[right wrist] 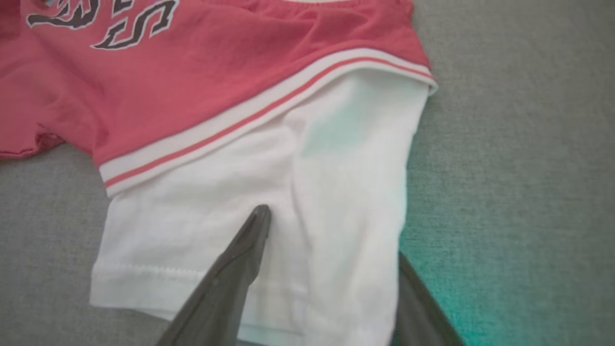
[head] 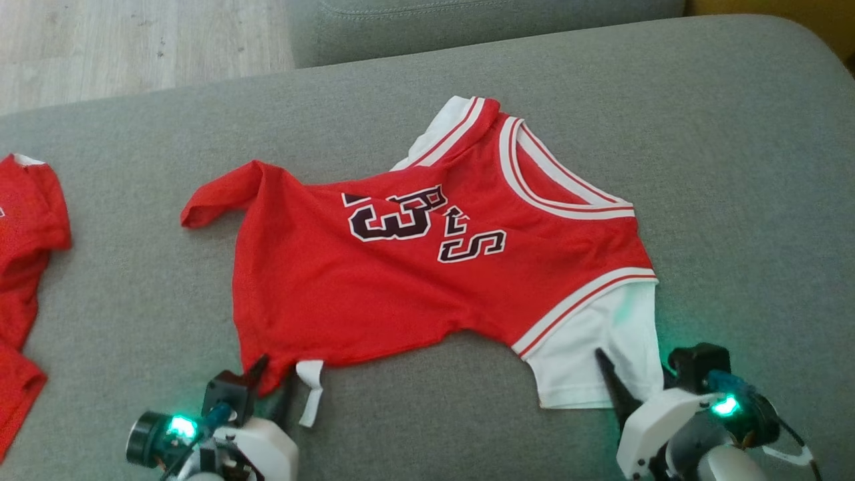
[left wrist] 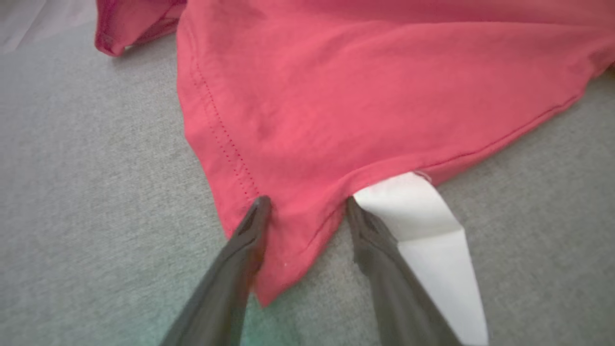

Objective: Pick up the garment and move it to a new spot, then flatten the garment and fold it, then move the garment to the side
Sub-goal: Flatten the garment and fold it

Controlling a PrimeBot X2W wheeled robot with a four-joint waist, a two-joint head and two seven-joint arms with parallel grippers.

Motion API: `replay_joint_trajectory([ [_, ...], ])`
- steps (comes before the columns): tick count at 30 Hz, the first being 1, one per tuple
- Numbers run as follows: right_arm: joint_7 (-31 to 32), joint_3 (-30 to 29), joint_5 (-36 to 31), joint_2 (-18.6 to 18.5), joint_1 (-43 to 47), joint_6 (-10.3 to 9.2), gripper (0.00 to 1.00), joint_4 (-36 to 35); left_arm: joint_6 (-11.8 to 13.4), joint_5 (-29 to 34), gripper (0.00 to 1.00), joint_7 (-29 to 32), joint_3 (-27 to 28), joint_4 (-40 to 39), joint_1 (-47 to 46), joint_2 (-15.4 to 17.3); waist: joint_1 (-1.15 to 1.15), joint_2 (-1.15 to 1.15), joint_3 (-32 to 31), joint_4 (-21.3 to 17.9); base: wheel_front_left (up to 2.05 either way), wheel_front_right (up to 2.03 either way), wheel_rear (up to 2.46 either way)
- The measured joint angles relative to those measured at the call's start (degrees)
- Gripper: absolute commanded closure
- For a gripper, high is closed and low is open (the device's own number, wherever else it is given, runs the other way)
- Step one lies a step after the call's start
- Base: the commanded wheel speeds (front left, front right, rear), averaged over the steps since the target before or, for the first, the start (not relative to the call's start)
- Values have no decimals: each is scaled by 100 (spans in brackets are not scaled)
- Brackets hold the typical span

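Observation:
The garment (head: 401,287) is a red jersey with dark lettering, white trim and white sleeves, lying spread but wrinkled on the grey cushion (head: 735,167). My left gripper (head: 275,374) sits at its lower left hem corner. In the left wrist view the gripper (left wrist: 307,202) is open, its fingers straddling the red hem (left wrist: 288,250) beside a white tag (left wrist: 423,221). My right gripper (head: 634,374) is open at the white sleeve (head: 601,334). In the right wrist view its gripper (right wrist: 331,233) has one finger lying on the sleeve (right wrist: 336,168) and the other at the sleeve's outer edge.
Another red garment (head: 27,227) lies at the cushion's left edge. A pale wooden floor (head: 100,47) shows at the upper left, and a second grey cushion (head: 467,27) stands behind. Bare grey fabric surrounds the jersey to the right and front.

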Motion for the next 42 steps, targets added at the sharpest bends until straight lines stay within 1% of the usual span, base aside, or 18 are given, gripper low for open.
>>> replay_joint_trajectory([
  [1,-18,4,41,1,-30,0,62,15,9,-4,67,-5,-1,42,-34,-2,0,0,1,3,0,0,0],
  [2,-62,4,82,3,-56,0,93,29,25,-9,100,-9,1,75,-65,-3,0,0,-1,6,0,0,0],
  [3,-74,3,112,7,-72,0,100,43,26,-9,100,-48,1,116,-90,-4,0,0,-7,9,0,0,0],
  [8,-282,-47,410,34,-82,0,100,-26,23,-208,100,-159,22,230,-99,-54,0,0,-131,17,0,0,0],
  [10,-323,-135,572,34,-80,0,100,-253,23,-319,100,-226,73,145,-47,-59,0,0,-206,10,0,0,0],
  [12,-355,-220,790,30,-59,0,100,-627,-4,-482,100,-277,183,-146,51,-63,0,0,-283,4,0,0,0],
  [15,-270,-327,1298,22,23,0,100,-1447,-35,-737,100,-235,296,-866,230,-66,0,0,-416,-7,0,0,0],
  [18,-8,-579,2161,22,210,0,100,-2485,-159,-1105,100,78,368,-1763,442,-60,0,0,-555,-12,0,0,0],
  [21,338,-990,2747,11,434,0,100,-3517,-189,-1452,100,487,377,-2827,634,-54,-1,0,-678,-18,0,0,0],
  [23,591,-1273,2994,-8,495,0,100,-4138,-242,-1629,100,795,376,-3561,660,-16,-1,0,-732,-24,0,0,0],
  [26,1026,-1672,3285,-19,409,0,100,-4965,-288,-1822,100,1258,371,-4620,528,160,-1,0,-727,-61,0,0,0],
  [29,1530,-2083,3521,-23,-36,-1,100,-5453,-332,-1911,100,1757,394,-5325,-62,382,-1,0,-619,-97,0,0,0],
  [32,2079,-2352,3604,-119,-914,-1,100,-5598,-355,-2028,100,2236,415,-5530,-1099,523,0,0,-419,-121,0,0,0],
  [35,2642,-2481,3576,-208,-1913,-1,100,-5382,-382,-2275,100,2638,389,-5338,-2259,522,0,0,-119,-134,0,0,0],
  [37,2943,-2543,3527,-196,-2598,-1,100,-4932,-431,-2259,100,2796,325,-4914,-3036,559,0,0,133,-139,0,0,0],
  [39,3190,-2577,3468,-145,-3274,-1,100,-4400,-438,-2236,100,2835,247,-4326,-3800,577,2,0,417,-137,0,0,0],
  [42,3318,-2627,3101,-21,-4284,-1,100,-3627,-483,-1970,100,2770,76,-3414,-4819,617,2,0,883,-123,0,0,0],
])
